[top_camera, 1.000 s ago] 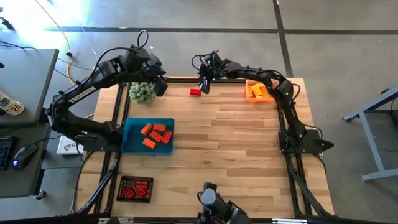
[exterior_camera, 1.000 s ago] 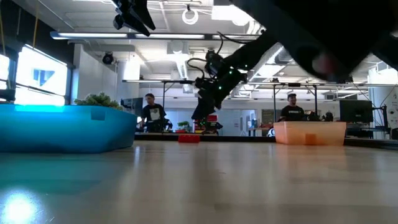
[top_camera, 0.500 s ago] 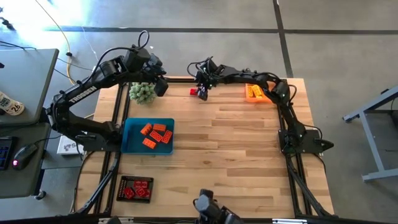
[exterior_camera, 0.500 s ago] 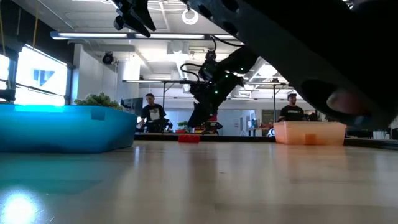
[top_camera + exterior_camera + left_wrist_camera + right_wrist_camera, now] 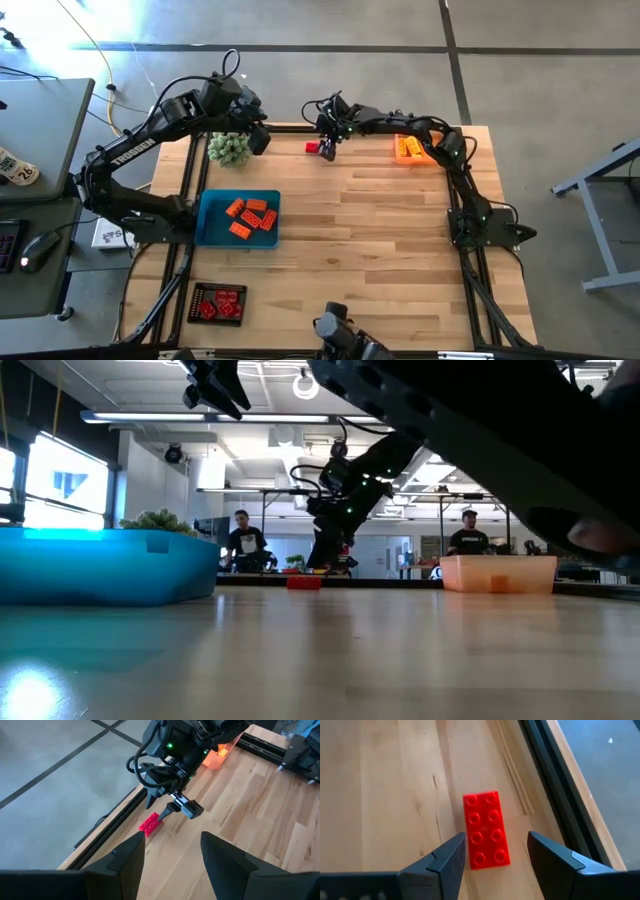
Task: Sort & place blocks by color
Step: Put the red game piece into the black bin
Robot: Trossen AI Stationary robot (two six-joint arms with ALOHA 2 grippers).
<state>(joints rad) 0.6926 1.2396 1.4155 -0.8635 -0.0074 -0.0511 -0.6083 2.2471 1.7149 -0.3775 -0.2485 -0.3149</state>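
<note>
The right arm stretches from its base at the right edge of the table toward the upper centre of the high view, its right gripper [image 5: 327,146] poised directly above a lone red block [image 5: 313,148] near the table's far rim. In the right wrist view the fingers [image 5: 451,862] stand spread on either side of the red brick [image 5: 485,830], clear of it, while the brick lies flat with its studs up on the wood.

The left arm is bent over the upper left corner, its left gripper [image 5: 256,138] raised beside a fuzzy green plant [image 5: 228,148]; its fingers [image 5: 129,860] are parted and hold nothing.

On the light wooden table [image 5: 380,240], a blue tray [image 5: 212,232] at centre left holds orange blocks [image 5: 252,216], a dark tray [image 5: 218,304] at lower left holds red blocks [image 5: 220,304], and an orange tray [image 5: 410,148] sits at the upper right.

The low view looks across the table into a bright workshop where two people [image 5: 242,540] stand in the background.
</note>
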